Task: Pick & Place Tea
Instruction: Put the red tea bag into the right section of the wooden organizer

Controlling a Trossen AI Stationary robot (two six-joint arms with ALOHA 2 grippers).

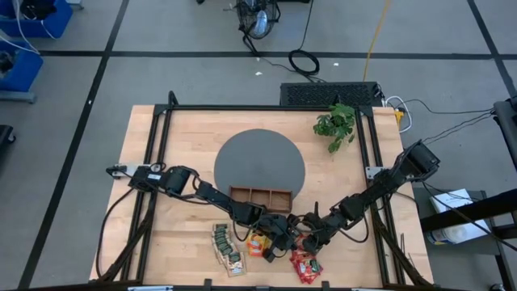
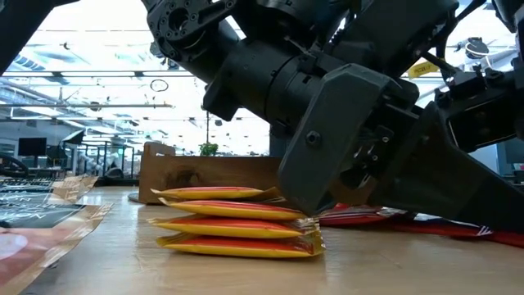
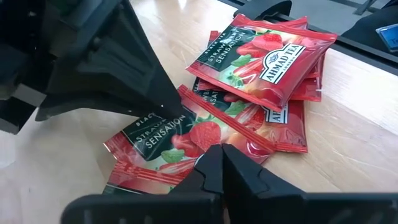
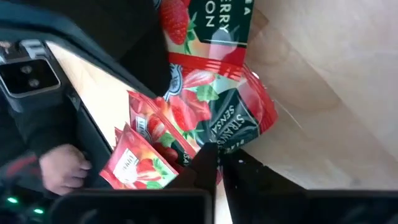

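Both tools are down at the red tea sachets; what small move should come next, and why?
Probably lift the right tool slightly: its fingers look shut on the edge of a red strawberry tea sachet lying on the light wooden table, not yet in the brown wooden three-compartment tray.

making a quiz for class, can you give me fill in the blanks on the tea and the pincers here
1. The wooden tray has ___ compartments.
2. The sachets under both pincers are ___ in colour.
3. The orange-yellow sachets lie in a ___.
4. The right pincer is ___ on a red sachet, with the left pincer close by.

Missing words: three; red; stack; shut
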